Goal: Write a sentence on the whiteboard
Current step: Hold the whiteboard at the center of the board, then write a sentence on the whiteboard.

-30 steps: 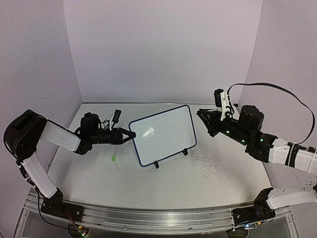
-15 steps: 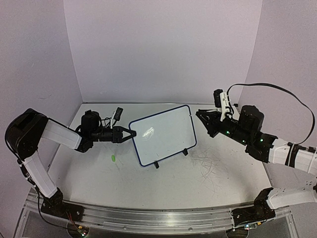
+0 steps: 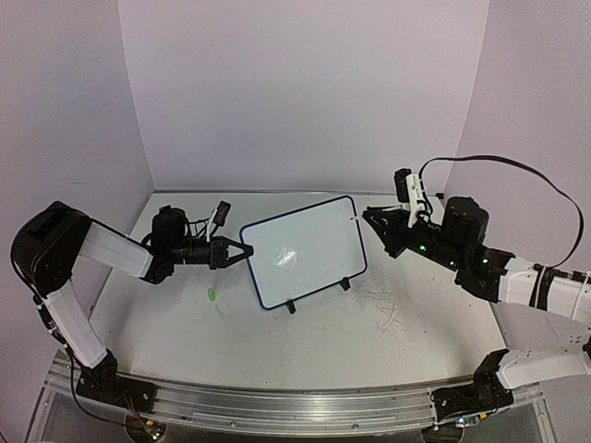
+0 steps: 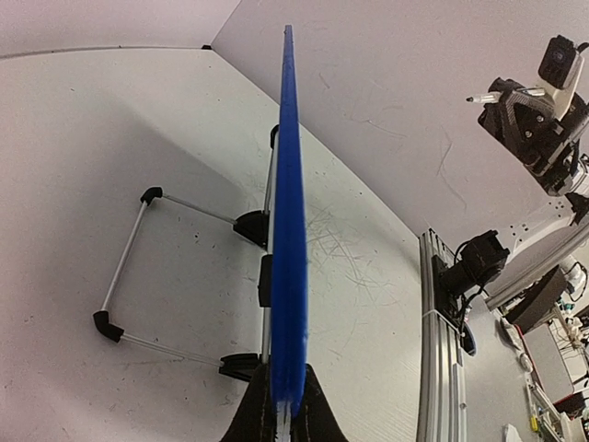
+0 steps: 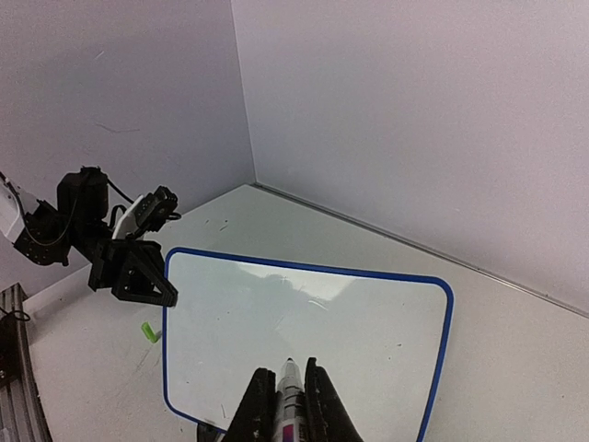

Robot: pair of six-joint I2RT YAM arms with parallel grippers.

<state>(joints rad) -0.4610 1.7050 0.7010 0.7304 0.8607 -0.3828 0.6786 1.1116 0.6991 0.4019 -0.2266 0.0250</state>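
Note:
The whiteboard stands tilted on its black feet mid-table; its face is blank, no sentence shows on it. My left gripper is shut on its left edge; in the left wrist view the blue frame runs edge-on out of my closed gripper. My right gripper is shut on a marker, its tip close by the board's upper right corner. In the right wrist view the marker points at the board's face, a short way off it.
A small green cap lies on the table in front of the left gripper, also in the right wrist view. Old scribble marks cover the table right of the board. The board's wire stand sits behind it.
My right gripper with the marker has moved slightly left, closer to the board's upper right corner. The left gripper and board have barely shifted.

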